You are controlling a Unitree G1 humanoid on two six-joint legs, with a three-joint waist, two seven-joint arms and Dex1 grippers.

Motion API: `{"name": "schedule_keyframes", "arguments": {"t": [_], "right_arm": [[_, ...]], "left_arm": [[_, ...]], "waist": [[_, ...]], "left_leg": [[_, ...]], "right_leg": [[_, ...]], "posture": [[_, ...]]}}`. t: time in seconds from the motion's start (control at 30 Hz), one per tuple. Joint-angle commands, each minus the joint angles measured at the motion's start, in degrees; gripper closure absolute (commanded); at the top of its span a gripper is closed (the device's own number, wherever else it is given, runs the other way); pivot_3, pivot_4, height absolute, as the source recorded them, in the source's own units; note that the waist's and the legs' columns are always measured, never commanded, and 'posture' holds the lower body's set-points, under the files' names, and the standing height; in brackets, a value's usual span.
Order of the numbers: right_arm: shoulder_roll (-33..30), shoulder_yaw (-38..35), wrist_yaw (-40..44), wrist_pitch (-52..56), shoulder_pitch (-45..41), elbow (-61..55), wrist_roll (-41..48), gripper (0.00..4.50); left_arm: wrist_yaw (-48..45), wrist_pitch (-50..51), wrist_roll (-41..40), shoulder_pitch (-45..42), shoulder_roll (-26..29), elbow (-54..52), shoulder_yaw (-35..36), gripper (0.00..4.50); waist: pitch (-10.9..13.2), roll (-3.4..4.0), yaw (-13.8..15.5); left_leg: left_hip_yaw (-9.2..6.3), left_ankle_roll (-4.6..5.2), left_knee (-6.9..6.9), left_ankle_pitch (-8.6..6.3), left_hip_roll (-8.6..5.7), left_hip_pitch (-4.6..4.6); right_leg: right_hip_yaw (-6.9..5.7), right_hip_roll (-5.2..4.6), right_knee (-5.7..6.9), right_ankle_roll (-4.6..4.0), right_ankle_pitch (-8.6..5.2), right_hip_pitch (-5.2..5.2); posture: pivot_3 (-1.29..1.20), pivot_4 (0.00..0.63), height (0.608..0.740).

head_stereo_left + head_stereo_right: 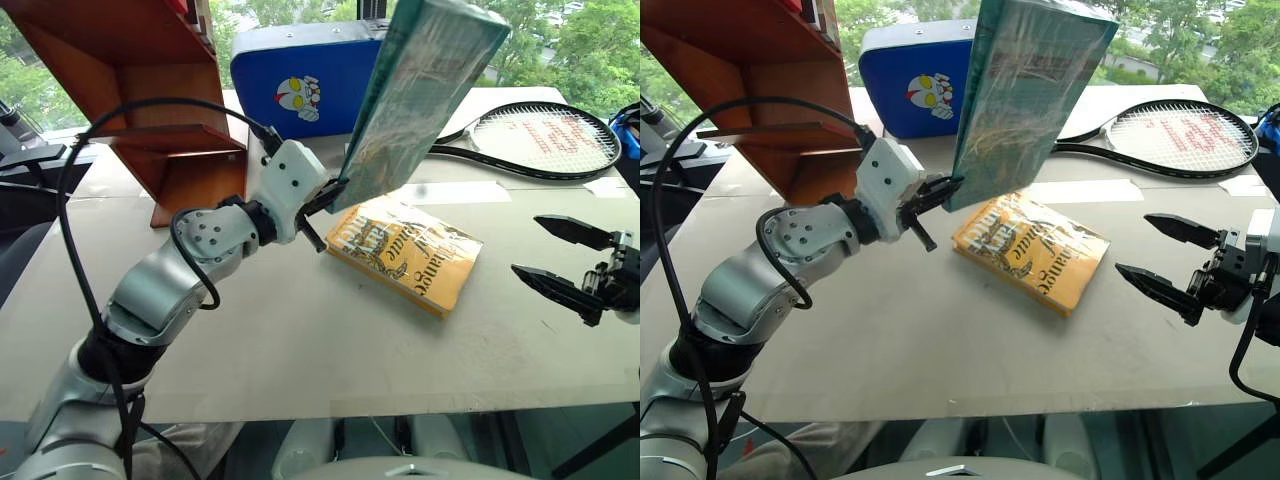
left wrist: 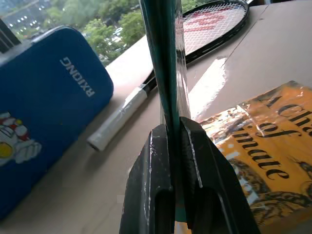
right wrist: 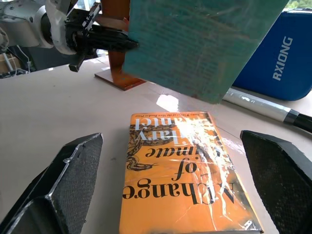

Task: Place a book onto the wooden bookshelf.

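The teal-green book [image 1: 425, 95] in crinkly clear wrap hangs tilted in the air above the table, its lower corner pinched by my left gripper [image 1: 335, 192], which is shut on it. In the left wrist view the two black fingers [image 2: 146, 185] clamp the book's edge [image 2: 163, 73]. The wooden bookshelf [image 1: 135, 85], reddish-brown, stands at the table's far left, just left of and behind the raised book. My right gripper [image 1: 555, 255] hovers open over the table's right side, with nothing between its fingers, well right of the book.
A yellow-orange book [image 1: 405, 250] with black lettering lies flat mid-table below the raised one. A blue padded case [image 1: 300, 90] with a cartoon figure stands at the back. A racket [image 1: 540, 138] lies at the back right. The table's front edge [image 1: 330, 405] runs close below.
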Motion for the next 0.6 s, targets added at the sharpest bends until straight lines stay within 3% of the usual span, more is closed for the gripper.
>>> {"name": "schedule_keyframes", "arguments": {"t": [0.03, 0.27, 0.37, 0.6], "right_arm": [[0.27, -0.06, -1.12, 0.89, -4.75, 0.77, 2.95, 0.00], [1.75, 0.43, -7.94, 6.55, -16.44, 2.21, 12.36, 0.00], [2.32, 1.24, -10.19, 7.90, -20.59, 2.79, 14.40, 0.00], [3.50, 1.88, -15.88, 10.78, -26.37, 4.75, 16.99, 0.00]], "left_arm": [[-1.51, -9.92, 17.54, -5.93, 6.98, 2.85, 3.00, 4.44], [-12.68, -16.62, 28.01, -12.56, 17.03, 10.89, 7.27, 4.44], [-14.69, -17.29, 28.65, -13.88, 17.83, 14.85, 10.43, 4.44], [-18.09, -20.66, 32.19, -7.70, 22.93, 19.71, 16.27, 4.44]], "waist": [[0.11, -0.03, 0.01], [0.17, -0.11, 0.08], [0.20, -0.14, 0.09], [0.29, -0.27, -0.08]], "left_leg": [[-0.01, 0.00, -0.03, 0.00, 0.02, -0.04], [-0.09, 0.01, 0.15, 0.01, -0.06, -0.82], [-0.17, 0.01, 0.27, 0.01, -0.07, -0.96], [-0.16, 0.03, 0.38, 0.00, -0.10, -0.99]], "right_leg": [[-0.02, 0.00, -0.01, 0.00, 0.00, -0.05], [-0.28, -0.02, 0.06, 0.03, 0.01, -0.71], [-0.45, 0.02, 0.15, 0.04, 0.01, -0.78], [-0.45, 0.09, 0.42, 0.06, 0.00, -0.80]], "posture": [[0.00, 0.150, 0.740], [0.00, 0.150, 0.740], [0.00, 0.150, 0.740], [0.00, 0.150, 0.740]]}}
